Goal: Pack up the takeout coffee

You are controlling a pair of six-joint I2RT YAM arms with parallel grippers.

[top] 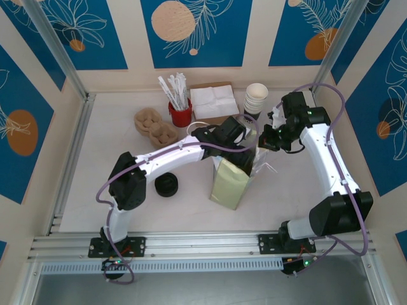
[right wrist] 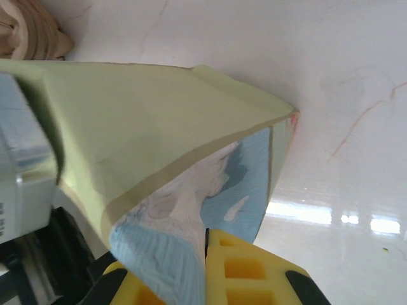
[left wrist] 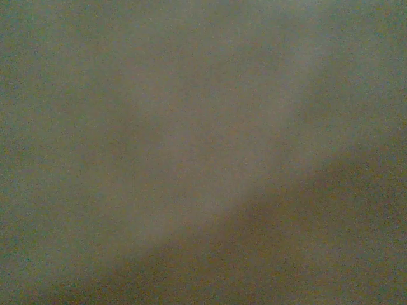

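Top: the left gripper [top: 245,141] is sunk in the mouth of the bag [top: 230,184]; the right gripper [top: 266,138] pinches its rim. Left wrist: too dark to tell the jaws or where the coffee lies. Right wrist: yellow fingers [right wrist: 249,270] clamp the bag's rim.

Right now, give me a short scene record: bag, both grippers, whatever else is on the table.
paper bag: pale green, standing mid-table, mouth facing the back
right gripper: shut on the bag's rim, yellow fingers pinching the edge
left gripper: at the bag's mouth, fingers hidden; can't tell if open or shut
left wrist view: dim blur, nothing legible
black lids: left of the bag, apart from it
back row, left to right: cup carrier, red cup with stirrers, napkins, stack of white cups
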